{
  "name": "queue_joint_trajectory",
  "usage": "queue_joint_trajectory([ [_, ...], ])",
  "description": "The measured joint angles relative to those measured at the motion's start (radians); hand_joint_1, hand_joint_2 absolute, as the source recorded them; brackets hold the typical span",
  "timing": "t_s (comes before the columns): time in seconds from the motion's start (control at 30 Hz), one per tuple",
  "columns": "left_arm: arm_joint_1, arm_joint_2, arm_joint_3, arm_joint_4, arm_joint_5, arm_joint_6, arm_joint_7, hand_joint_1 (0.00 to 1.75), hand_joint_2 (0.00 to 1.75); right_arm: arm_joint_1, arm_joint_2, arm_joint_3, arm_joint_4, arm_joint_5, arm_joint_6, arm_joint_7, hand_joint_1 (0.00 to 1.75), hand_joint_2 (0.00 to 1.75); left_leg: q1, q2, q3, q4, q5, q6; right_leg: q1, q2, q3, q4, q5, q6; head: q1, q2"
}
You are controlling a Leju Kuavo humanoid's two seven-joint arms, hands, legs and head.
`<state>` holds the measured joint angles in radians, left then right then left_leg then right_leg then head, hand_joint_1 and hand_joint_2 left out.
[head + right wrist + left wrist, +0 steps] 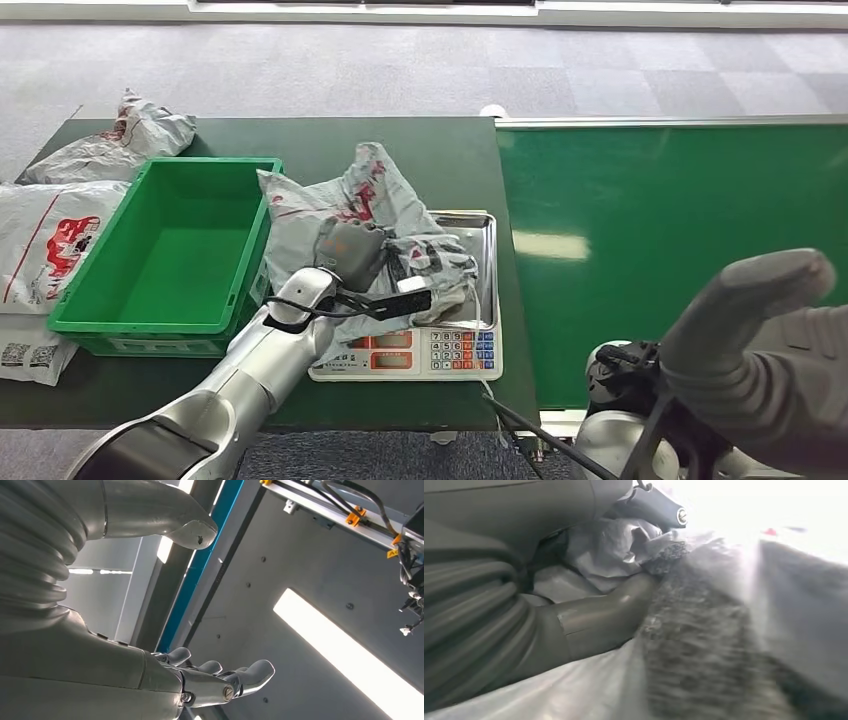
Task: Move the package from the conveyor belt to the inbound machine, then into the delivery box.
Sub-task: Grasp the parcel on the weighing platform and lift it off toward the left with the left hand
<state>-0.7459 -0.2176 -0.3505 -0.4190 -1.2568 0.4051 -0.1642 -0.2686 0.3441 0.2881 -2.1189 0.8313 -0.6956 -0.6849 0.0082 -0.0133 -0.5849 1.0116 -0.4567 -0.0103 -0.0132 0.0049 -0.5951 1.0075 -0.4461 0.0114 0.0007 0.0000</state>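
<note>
A crumpled grey package (pixel 340 205) with red print lies on the inbound machine (pixel 440 352), a scale with a steel pan and a keypad, and leans over toward the green delivery box (pixel 180 250). My left hand (pixel 352 250) sits on the package's middle and grips its plastic. In the left wrist view the thumb (pixel 599 620) presses into the package (pixel 609 550), with a dark finger on the bag's other side. My right hand (pixel 760 330) is raised close to the camera at the lower right. In the right wrist view that right hand (pixel 150 670) holds nothing, its fingers (pixel 250 675) straight and apart.
The green conveyor belt (pixel 680 230) runs to the right of the scale, bare. Other grey and white packages (pixel 60 235) lie left of the delivery box, and one more package (pixel 130 140) sits at the table's back left corner. The delivery box holds nothing.
</note>
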Motion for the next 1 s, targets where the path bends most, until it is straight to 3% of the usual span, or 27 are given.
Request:
queue_joint_trajectory([
  [0.23, -0.007, 0.045, 0.019, -0.058, -0.005, 0.209, 0.120, 1.75, 1.75, 0.002, 0.000, -0.009, -0.005, 0.011, 0.000, 0.000, 0.00, 1.75, 0.000, 0.002, -0.002, 0.000, 0.001, -0.001, 0.001, 0.002, -0.003, 0.001, 0.002, -0.001, 0.000, 0.000],
  [0.33, -0.011, 0.070, 0.038, -0.086, 0.001, 0.253, 0.150, 1.75, 1.75, 0.003, 0.000, -0.012, -0.006, 0.013, 0.000, -0.001, 0.00, 1.75, 0.000, 0.002, -0.003, 0.000, 0.001, -0.001, 0.001, 0.002, -0.004, 0.001, 0.002, -0.001, 0.000, 0.000],
  [0.6, 0.007, 0.138, 0.103, -0.187, -0.046, 0.292, 0.264, 1.75, 1.75, 0.005, 0.000, -0.018, -0.006, 0.008, 0.000, -0.008, 0.00, 1.75, 0.000, 0.003, -0.005, 0.000, 0.001, -0.001, 0.002, 0.002, -0.006, 0.001, 0.002, -0.001, 0.000, 0.000],
  [0.77, 0.052, 0.194, 0.188, -0.300, -0.105, 0.293, 0.349, 1.75, 1.75, 0.005, 0.000, -0.018, -0.006, 0.005, 0.000, -0.009, 0.00, 1.75, 0.000, 0.005, -0.005, 0.000, 0.001, -0.001, 0.002, 0.003, -0.007, 0.001, 0.002, -0.002, 0.000, 0.000],
  [1.0, 0.090, 0.239, 0.265, -0.383, -0.122, 0.293, 0.366, 1.75, 1.75, 0.005, 0.000, -0.018, -0.006, 0.003, 0.000, -0.009, 0.00, 1.75, 0.001, 0.003, -0.006, 0.000, 0.001, -0.001, 0.002, 0.002, -0.007, 0.001, 0.001, -0.002, 0.000, 0.000],
])
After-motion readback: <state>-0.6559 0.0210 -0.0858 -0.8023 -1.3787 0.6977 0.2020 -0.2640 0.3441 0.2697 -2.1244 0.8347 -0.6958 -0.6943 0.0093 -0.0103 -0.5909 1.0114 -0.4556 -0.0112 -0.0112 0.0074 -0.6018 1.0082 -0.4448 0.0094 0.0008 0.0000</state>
